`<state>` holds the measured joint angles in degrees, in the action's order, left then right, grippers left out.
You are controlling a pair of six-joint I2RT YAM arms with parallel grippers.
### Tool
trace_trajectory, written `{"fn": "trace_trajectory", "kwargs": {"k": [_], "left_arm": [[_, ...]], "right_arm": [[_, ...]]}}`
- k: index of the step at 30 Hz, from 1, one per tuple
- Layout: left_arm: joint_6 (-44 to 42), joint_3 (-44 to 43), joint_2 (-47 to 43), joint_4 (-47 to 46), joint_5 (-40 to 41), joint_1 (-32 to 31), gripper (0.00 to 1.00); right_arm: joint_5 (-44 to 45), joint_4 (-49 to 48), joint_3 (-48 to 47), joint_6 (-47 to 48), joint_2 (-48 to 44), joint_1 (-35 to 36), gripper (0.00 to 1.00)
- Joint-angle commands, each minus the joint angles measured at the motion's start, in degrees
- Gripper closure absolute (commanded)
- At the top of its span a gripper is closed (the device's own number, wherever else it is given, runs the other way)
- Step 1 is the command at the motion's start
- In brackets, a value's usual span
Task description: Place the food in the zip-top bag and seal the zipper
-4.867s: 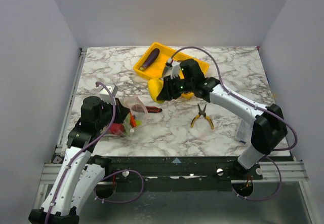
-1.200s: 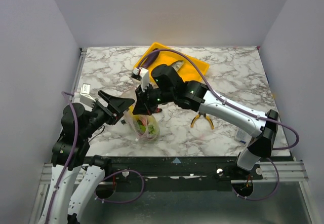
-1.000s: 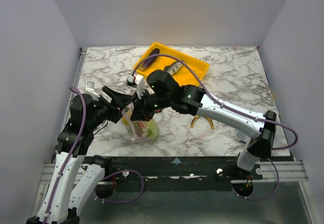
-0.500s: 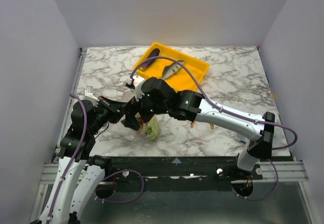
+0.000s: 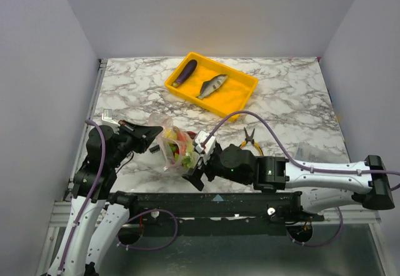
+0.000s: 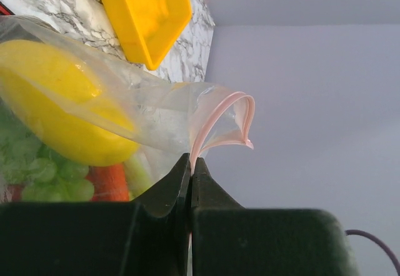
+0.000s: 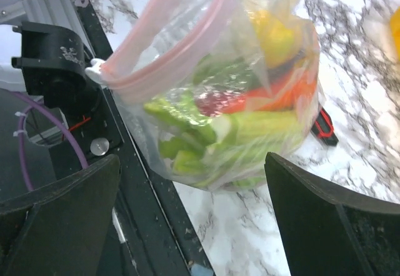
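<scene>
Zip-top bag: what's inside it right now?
Through the clear zip-top bag I can see a yellow squash, a green leek, lettuce and red pieces. Anything packed underneath those is covered.

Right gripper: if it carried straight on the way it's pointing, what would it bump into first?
The zip-top bag. In the wrist view the right gripper has its jaws open and the filled bag sits dead ahead between them, so it would likely meet the bag's side first. How near it is is hard to judge.
</scene>
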<state>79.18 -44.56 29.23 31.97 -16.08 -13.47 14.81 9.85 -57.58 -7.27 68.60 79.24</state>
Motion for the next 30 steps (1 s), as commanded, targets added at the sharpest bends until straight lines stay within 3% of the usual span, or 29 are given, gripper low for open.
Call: {"fn": "trace_trajectory", "kwargs": {"k": [1,3,6,10,12,14,15,18,24,26,30], "left_arm": [[4.95,-1.98,-0.94,2.80,1.27,0.03,1.00],[5.95,-1.96,-1.05,3.53,1.01,0.03,1.00],[5.80,-2.49,-1.14,4.90,0.87,0.03,0.98],[2.28,-3.15,-2.10,6.43,0.77,0.03,0.79],[-1.44,-3.43,-2.95,6.17,1.20,0.03,0.66],[-6.01,-3.07,-3.82,4.02,-0.20,-0.02,0.52],[-9.36,-2.55,-4.17,2.07,-1.52,0.03,0.47],[-23.60,-2.67,-3.85,-1.98,-8.43,0.03,0.43],[-64.03,-12.46,-1.48,7.28,-14.36,0.03,0.43],[-73.09,-15.28,-0.64,9.12,-15.18,-0.60,0.44],[-85.35,-15.11,0.34,5.09,-13.89,-7.99,0.46]], "right_arm": [[8.42,-22.65,6.49,9.31,0.52,5.91,0.00],[14.39,-29.91,8.33,12.24,3.24,6.96,0.01],[18.05,-35.28,8.08,13.09,6.37,6.66,0.14],[5.92,-30.57,5.56,11.12,6.74,2.33,0.70],[-2.47,-27.77,4.83,8.71,6.59,-2.28,0.78],[-9.48,-24.89,3.55,7.41,7.56,-6.90,0.95],[-11.26,-23.89,3.19,6.18,7.86,-7.85,1.00],[-21.99,-20.63,1.67,4.94,8.15,-12.53,1.00],[-37.44,-10.08,-4.45,6.28,9.31,-20.70,1.00],[-43.49,-6.29,-6.35,5.82,10.40,-23.88,1.00],[-52.52,-3.53,-9.44,4.49,13.50,-27.71,1.00]]}}
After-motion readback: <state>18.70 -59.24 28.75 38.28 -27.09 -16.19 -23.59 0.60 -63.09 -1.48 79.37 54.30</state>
